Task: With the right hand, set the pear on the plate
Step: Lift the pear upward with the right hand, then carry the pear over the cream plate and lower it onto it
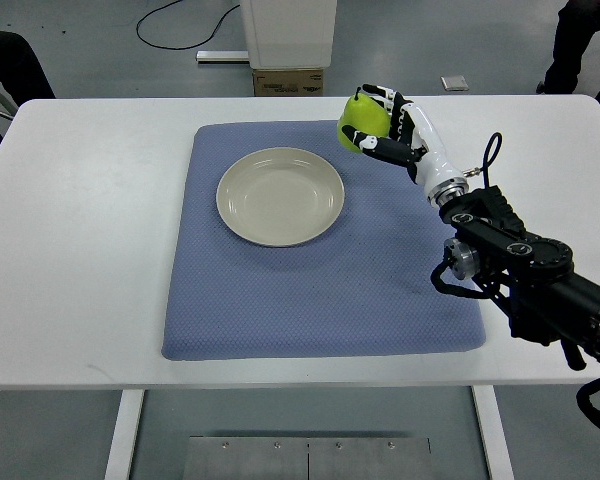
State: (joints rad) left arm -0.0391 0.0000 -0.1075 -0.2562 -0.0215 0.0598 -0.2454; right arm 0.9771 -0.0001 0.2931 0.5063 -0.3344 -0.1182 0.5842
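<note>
Pear (361,121), yellow-green, sits in the right robot hand (390,128) over the mat's (320,290) far right corner. Fingers (388,148) are curled around it, gripping from the right side; the stem end points up and away. Can't tell whether the pear clears the mat or touches it.

Plate (280,196), cream, bare, lies on the mat left of and nearer than the pear, close but apart. Mat is blue-grey and lies flat in the middle of the white counter (80,250).

Right arm (520,255) comes in from the lower right, black links up to a white wrist. Left arm is out of sight.

Off the counter, at the far side: a cardboard box (288,81) on the floor under a white stand (288,30), a black cable (175,30), and someone's dark-clothed legs (575,45) at top right.
</note>
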